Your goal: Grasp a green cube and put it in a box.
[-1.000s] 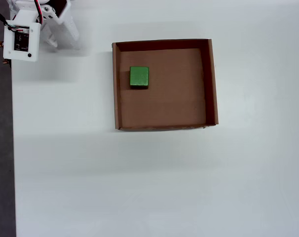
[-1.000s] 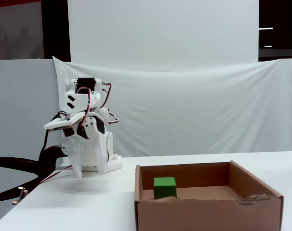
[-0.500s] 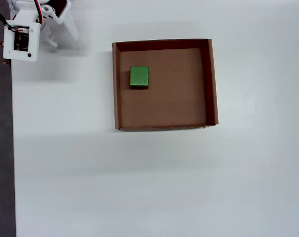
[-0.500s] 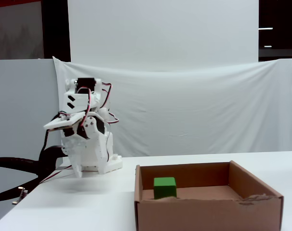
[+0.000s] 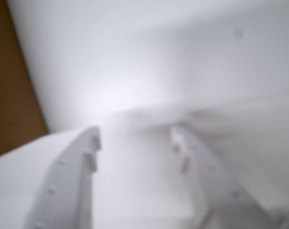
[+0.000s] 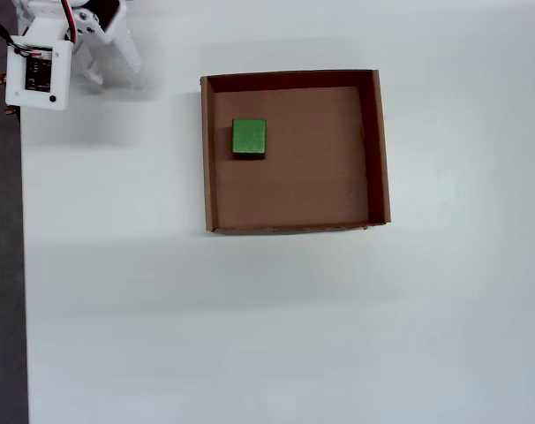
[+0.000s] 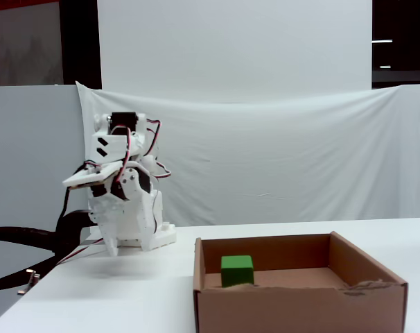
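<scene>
The green cube (image 6: 249,138) lies on the floor of the brown cardboard box (image 6: 379,150), near its left wall and toward the far side in the overhead view. In the fixed view the cube (image 7: 237,270) shows behind the box's front wall (image 7: 300,309). The white arm is folded up at the table's far left corner, well away from the box. Its gripper (image 7: 111,247) points down at the table. In the blurred wrist view the gripper (image 5: 135,134) is open, with only white table between the fingers.
The table's left edge (image 6: 23,265) runs close beside the arm's base. A black clamp (image 7: 30,239) sticks out past that edge. A white cloth backdrop (image 7: 279,159) hangs behind the table. A brown patch (image 5: 11,95) fills the wrist view's left edge; what it is cannot be told.
</scene>
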